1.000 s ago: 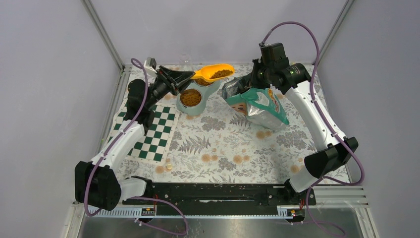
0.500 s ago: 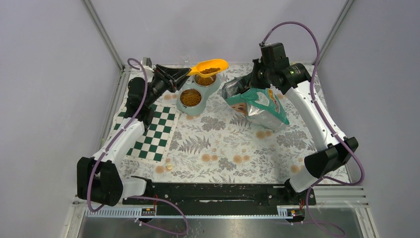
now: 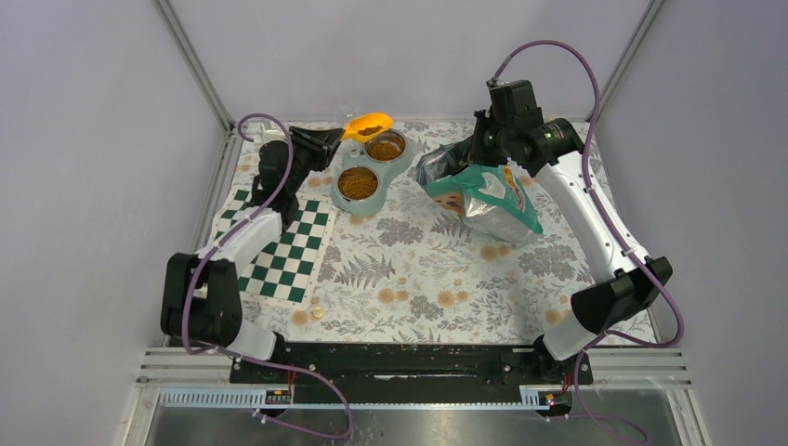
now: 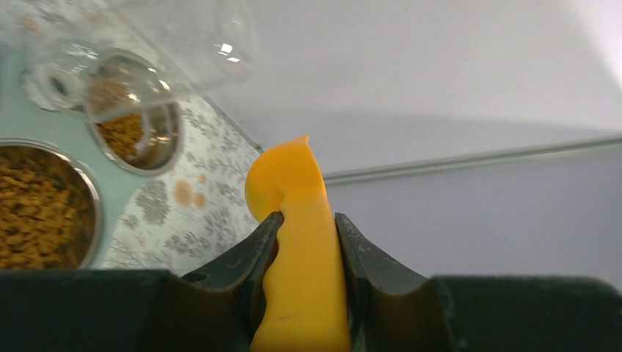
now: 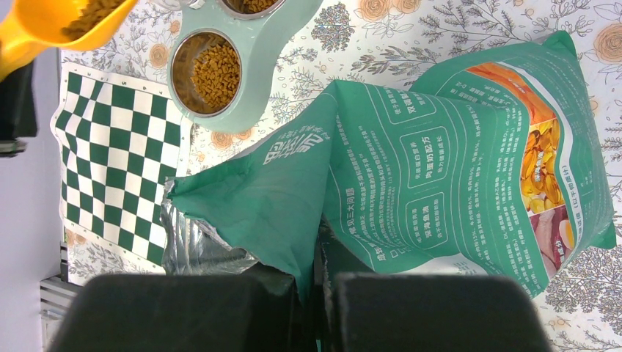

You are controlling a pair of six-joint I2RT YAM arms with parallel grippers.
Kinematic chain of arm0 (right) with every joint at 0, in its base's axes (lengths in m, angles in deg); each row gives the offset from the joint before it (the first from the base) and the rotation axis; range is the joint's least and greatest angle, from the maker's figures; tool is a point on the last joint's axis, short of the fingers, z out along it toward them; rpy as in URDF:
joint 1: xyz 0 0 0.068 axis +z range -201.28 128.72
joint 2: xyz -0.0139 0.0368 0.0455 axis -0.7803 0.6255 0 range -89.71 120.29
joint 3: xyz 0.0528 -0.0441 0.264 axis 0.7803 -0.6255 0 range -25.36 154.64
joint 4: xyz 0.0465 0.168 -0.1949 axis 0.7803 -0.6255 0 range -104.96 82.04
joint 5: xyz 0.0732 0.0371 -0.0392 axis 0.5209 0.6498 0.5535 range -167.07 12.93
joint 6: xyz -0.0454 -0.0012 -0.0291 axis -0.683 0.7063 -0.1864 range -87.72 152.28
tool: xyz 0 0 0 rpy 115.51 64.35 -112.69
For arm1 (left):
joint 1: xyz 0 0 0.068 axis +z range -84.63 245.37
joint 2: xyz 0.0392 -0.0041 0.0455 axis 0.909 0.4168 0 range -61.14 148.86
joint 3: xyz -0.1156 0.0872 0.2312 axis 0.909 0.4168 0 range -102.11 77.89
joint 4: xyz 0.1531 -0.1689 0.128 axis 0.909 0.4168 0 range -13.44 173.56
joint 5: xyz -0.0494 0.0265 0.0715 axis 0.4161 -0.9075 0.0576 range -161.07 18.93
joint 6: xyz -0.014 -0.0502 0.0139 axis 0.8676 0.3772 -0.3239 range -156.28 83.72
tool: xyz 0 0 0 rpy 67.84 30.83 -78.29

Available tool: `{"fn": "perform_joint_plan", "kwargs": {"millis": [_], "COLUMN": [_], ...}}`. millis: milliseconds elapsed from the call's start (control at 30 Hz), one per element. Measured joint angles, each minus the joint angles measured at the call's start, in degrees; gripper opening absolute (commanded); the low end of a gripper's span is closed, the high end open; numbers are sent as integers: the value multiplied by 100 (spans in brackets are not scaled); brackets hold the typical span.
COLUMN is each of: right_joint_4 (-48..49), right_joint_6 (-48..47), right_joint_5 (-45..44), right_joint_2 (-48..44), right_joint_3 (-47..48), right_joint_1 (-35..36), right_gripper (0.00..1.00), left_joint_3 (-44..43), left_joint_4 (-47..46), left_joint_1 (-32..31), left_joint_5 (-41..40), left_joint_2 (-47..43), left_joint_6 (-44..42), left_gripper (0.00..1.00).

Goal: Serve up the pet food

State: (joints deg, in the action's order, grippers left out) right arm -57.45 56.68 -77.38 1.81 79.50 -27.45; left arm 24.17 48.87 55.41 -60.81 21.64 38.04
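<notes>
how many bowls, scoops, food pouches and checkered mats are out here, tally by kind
round steel bowls: 2
orange plastic scoop: 1
teal-and-white stand-up pouch: 1
green-and-white checkered mat: 1
total: 5

Robot lab enclosure, grey panels (image 3: 93,139), aluminium frame (image 3: 193,65)

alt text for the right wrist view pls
The right tool grips the top edge of an open teal pouch, silver inside, over a floral cloth. Upper left: a pale green double bowl with brown kibble, an orange scoop also holding kibble, and a green-and-white checkered mat.
</notes>
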Motion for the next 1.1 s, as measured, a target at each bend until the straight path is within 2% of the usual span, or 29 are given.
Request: {"fn": "perform_joint_plan", "kwargs": {"millis": [333,600,1100], "right_joint_4": [0,0,0], "right_joint_6": [0,0,0], "right_joint_5": [-2,0,103], "right_joint_2": [0,0,0], "right_joint_3": [11,28,31], "right_joint_1": [-33,-70,-140], "right_gripper": [0,0,0], "left_joint_3": [-173,-605,-1598], "left_joint_4": [-116,195,1893], "left_joint_1": [0,-181,-780], "left_joint_5": [-640,-1045,-2393], "left_joint_2": [1296,1742,2061], "left_joint_6": [-155,-278,-487], "left_gripper": [0,0,0]}}
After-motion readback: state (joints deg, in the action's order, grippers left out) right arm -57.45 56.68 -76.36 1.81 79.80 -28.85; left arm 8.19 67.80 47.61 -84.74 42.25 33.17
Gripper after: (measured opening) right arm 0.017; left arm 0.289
